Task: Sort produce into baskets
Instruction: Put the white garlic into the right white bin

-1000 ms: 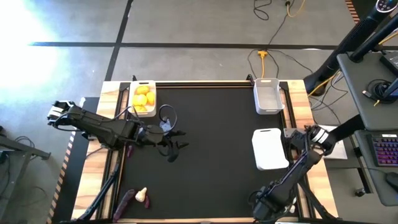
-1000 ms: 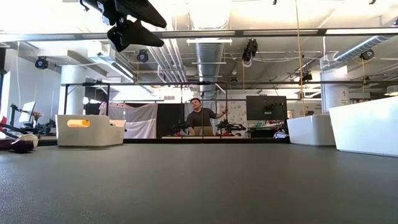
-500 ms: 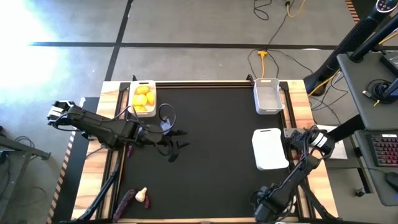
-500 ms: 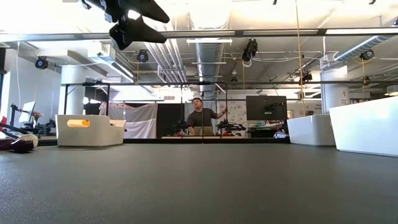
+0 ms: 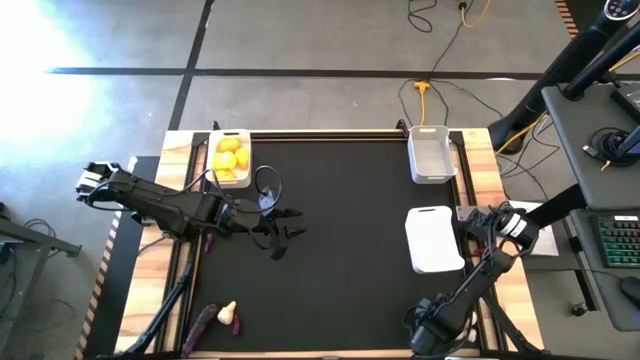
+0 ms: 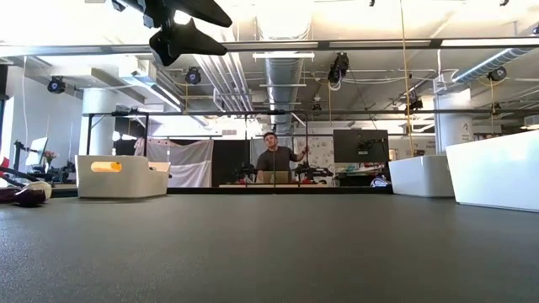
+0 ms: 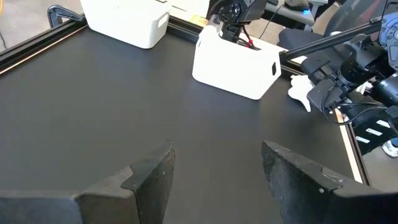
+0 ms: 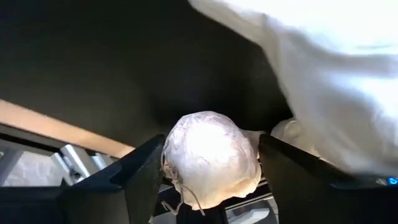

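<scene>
My right gripper [image 8: 211, 186] is shut on a white garlic bulb [image 8: 210, 158] on the near side of the nearer white basket [image 5: 433, 238], at the table's right edge [image 5: 472, 225]. My left gripper [image 5: 285, 235] is open and empty above the mat's left half; it also shows in the left wrist view [image 7: 217, 177] and high in the low view [image 6: 189, 29]. A basket [image 5: 230, 158] at the far left holds yellow fruits. A third basket [image 5: 430, 152] stands at the far right. A purple eggplant piece [image 5: 203, 322] and a garlic bulb [image 5: 229, 315] lie at the near left. My right gripper pinches the garlic bulb by its two opposite sides [image 8: 171, 163] between its two fingers [image 8: 140, 177]. The bulb fills the gap between them. Another garlic bulb is close beside it. Whether the bulb is clear of the table, I cannot tell.
The black mat [image 5: 340, 220] is bare between the baskets. Black rails and wooden strips border the table [image 5: 180, 160]. Cables lie on the floor beyond the far edge [image 5: 430, 90]. A person [image 6: 275, 160] stands in the room behind the table.
My left gripper has risen a little, staying open. My right arm has also shifted slightly.
</scene>
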You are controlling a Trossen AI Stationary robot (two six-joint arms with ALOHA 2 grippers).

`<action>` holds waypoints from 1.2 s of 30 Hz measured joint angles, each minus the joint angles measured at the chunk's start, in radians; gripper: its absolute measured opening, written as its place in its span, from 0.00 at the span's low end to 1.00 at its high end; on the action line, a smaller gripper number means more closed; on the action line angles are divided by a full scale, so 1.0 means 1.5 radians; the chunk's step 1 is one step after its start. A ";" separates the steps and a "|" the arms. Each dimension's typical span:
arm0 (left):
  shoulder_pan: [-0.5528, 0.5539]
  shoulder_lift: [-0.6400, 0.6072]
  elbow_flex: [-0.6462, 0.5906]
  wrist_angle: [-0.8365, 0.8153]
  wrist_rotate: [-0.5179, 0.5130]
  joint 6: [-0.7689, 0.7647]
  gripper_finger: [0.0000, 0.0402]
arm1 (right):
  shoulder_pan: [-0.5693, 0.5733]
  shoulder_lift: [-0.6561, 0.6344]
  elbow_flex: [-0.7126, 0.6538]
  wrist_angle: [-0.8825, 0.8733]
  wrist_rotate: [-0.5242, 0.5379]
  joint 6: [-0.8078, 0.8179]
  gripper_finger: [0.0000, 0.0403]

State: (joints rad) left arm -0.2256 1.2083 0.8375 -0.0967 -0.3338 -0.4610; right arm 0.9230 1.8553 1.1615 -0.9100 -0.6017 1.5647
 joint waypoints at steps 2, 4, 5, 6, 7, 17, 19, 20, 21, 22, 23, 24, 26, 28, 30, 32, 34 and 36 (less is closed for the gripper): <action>0.000 0.000 0.000 0.000 0.000 0.000 0.56 | 0.000 0.000 -0.002 -0.001 -0.001 -0.010 0.57; 0.000 0.000 0.000 0.000 0.000 0.000 0.56 | 0.000 0.000 -0.002 0.000 -0.001 -0.020 0.55; 0.000 0.000 0.000 0.000 0.000 0.000 0.56 | 0.000 0.000 -0.002 0.000 -0.001 -0.024 0.54; 0.000 0.000 0.000 0.000 0.000 0.000 0.56 | 0.000 0.000 -0.002 0.000 -0.001 -0.027 0.52; 0.000 0.000 0.000 0.000 0.000 0.000 0.56 | 0.000 0.000 -0.002 0.000 -0.001 -0.029 0.51; 0.000 0.000 0.000 0.000 0.000 0.002 0.56 | -0.004 -0.034 0.036 -0.010 0.000 -0.014 0.45; 0.000 0.000 0.000 0.001 -0.001 0.005 0.56 | -0.007 -0.046 0.048 -0.029 0.010 -0.014 0.45; 0.000 0.000 0.000 0.002 -0.005 0.005 0.56 | -0.011 -0.050 0.054 -0.041 0.017 -0.014 0.45; 0.000 0.000 0.000 0.002 -0.009 0.005 0.56 | -0.014 -0.057 0.058 -0.052 0.024 -0.015 0.45; 0.000 0.000 0.000 0.002 -0.012 0.005 0.56 | -0.018 -0.064 0.065 -0.065 0.033 -0.015 0.45; 0.000 0.000 0.000 0.003 -0.012 0.005 0.56 | -0.023 -0.072 0.071 -0.077 0.041 -0.016 0.45; 0.000 0.000 0.000 0.003 -0.012 0.005 0.56 | -0.030 -0.081 0.080 -0.089 0.048 -0.015 0.45; 0.000 0.000 0.000 0.003 -0.012 0.006 0.56 | -0.044 -0.100 0.101 -0.115 0.074 -0.020 0.44; 0.000 0.000 0.000 0.003 -0.012 0.006 0.56 | -0.062 -0.122 0.128 -0.152 0.111 -0.021 0.44; 0.000 0.000 0.000 0.003 -0.012 0.006 0.56 | -0.083 -0.146 0.159 -0.193 0.156 -0.022 0.44; 0.000 0.000 0.000 0.006 -0.012 0.006 0.56 | -0.108 -0.171 0.192 -0.246 0.205 -0.026 0.44; 0.000 0.000 0.000 0.006 -0.012 0.006 0.56 | -0.134 -0.193 0.223 -0.303 0.257 -0.032 0.44; 0.000 0.000 0.000 0.006 -0.012 0.006 0.56 | -0.160 -0.215 0.244 -0.353 0.307 -0.046 0.44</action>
State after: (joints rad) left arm -0.2253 1.2083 0.8375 -0.0875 -0.3517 -0.4517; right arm 0.6836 1.5328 1.5282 -1.4390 -0.1409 1.4965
